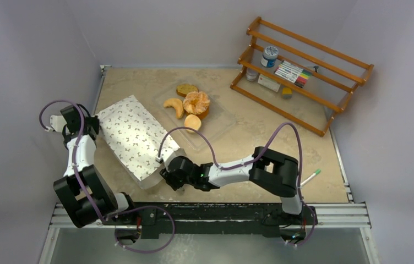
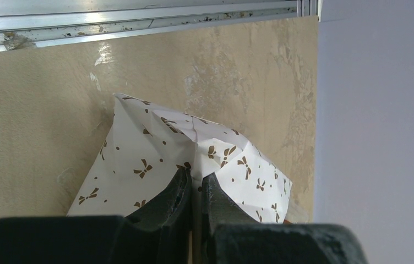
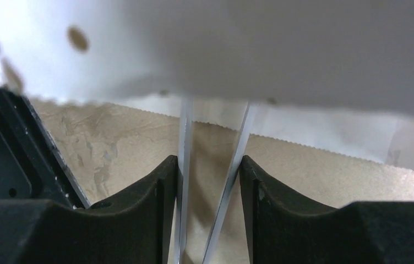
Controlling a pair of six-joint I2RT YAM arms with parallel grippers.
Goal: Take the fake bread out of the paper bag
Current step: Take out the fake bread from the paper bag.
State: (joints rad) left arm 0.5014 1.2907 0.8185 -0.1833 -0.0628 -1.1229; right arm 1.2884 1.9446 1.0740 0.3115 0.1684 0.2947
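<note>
I see the paper bag white with brown bows, silver tongs in my black right pincer, golden-orange fake bread beyond.

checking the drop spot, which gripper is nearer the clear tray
Right. The right gripper sits at the paper bag's near end, just short of the clear tray's near corner. The left gripper pinches the bag's left corner, farther from the tray.
</note>
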